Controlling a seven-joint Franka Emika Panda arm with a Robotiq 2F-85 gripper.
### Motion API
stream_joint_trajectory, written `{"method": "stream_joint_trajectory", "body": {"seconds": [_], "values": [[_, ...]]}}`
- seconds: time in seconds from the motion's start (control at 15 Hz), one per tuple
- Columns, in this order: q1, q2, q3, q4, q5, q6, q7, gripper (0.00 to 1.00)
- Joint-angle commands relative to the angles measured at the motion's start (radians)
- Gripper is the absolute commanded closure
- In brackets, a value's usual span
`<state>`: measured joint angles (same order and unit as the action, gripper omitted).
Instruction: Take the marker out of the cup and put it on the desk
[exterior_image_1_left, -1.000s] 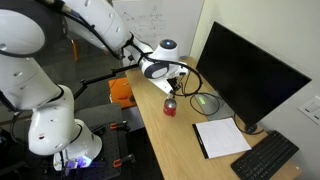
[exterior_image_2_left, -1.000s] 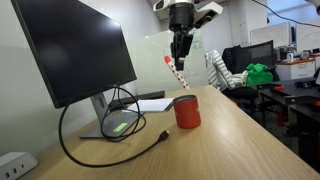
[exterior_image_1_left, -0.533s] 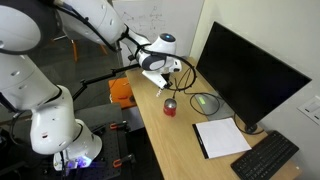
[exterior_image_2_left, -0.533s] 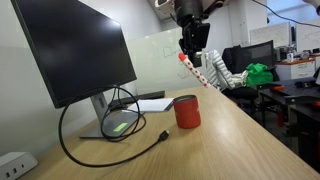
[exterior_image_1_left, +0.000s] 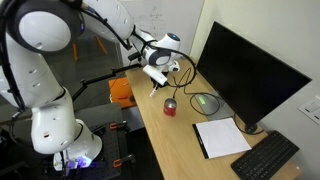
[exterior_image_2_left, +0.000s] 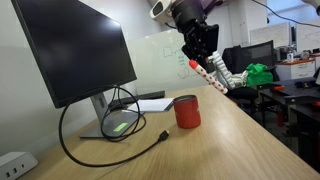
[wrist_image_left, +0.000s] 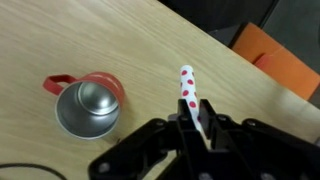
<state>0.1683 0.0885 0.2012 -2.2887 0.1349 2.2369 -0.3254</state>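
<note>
My gripper (exterior_image_1_left: 157, 78) (exterior_image_2_left: 198, 45) is shut on the marker (exterior_image_2_left: 203, 72), a thin white stick with red dots, and holds it in the air above the desk (exterior_image_1_left: 190, 150) (exterior_image_2_left: 235, 140). In the wrist view the marker (wrist_image_left: 187, 92) sticks out past the fingers (wrist_image_left: 195, 120) over bare wood (wrist_image_left: 60, 35). The small red cup (exterior_image_1_left: 170, 107) (exterior_image_2_left: 187, 111) stands upright on the desk, below and to one side of the gripper. The wrist view shows the cup (wrist_image_left: 85, 105) empty, with a metal inside.
A large black monitor (exterior_image_1_left: 250, 70) (exterior_image_2_left: 70, 50) stands along the desk. Black cables (exterior_image_2_left: 110, 135) and the monitor's grey base lie beside the cup. White paper (exterior_image_1_left: 222, 136) and a keyboard (exterior_image_1_left: 265, 158) lie further along. An orange object (exterior_image_1_left: 121, 92) (wrist_image_left: 285, 60) sits past the desk edge.
The gripper has moved sideways away from above the cup, carrying the marker with it. The cup has not moved.
</note>
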Motion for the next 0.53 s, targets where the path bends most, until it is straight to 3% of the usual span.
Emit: {"method": "stream_joint_trajectory", "body": {"seconds": [0.0, 0.47], "values": [[0.017, 0.075, 0.01, 0.079, -0.008, -0.074, 0.04, 0.96], [0.019, 0.227, 0.048, 0.18, 0.054, -0.104, 0.01, 0.96]]}}
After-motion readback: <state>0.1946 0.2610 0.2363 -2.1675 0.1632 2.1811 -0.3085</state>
